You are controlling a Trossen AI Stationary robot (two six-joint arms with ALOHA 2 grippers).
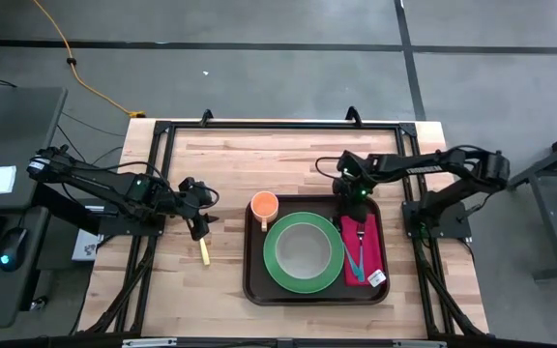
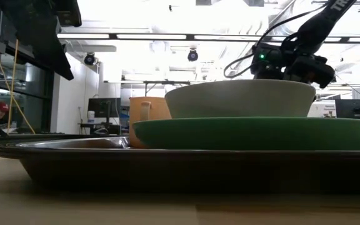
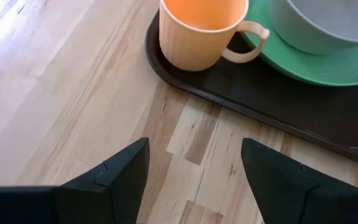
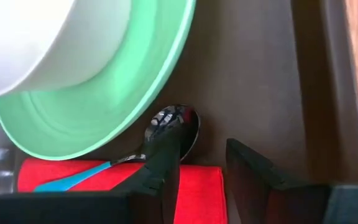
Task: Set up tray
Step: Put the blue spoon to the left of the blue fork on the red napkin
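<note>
Your tray (image 1: 255, 286) sits on the wooden table (image 1: 220, 155), right of centre, long side across. On it: green plate (image 1: 280, 274) in the middle with a pale bowl (image 1: 304, 246) on top, orange cup (image 1: 264, 205) in the tray's far-left corner, red napkin (image 1: 372, 251) along the right side with a blue-handled spoon (image 1: 358, 259) lying on it.

Your right gripper (image 1: 358, 205) is over the tray's far-right corner, just above the far end of the napkin. Its wrist view shows the fingers (image 4: 160, 168) parted a little, nothing between them; the spoon's shiny bowl end (image 4: 182, 121) sits just past one fingertip, beside the plate rim (image 4: 104, 137).

Your left gripper (image 1: 199, 224) is above the table left of the tray, apart from it, claw spread wide and empty; the cup (image 3: 197, 31) and tray edge (image 3: 253, 106) are ahead of it. A small yellow stick (image 1: 204, 251) lies on the wood just beside that gripper; can't tell what it is.
</note>
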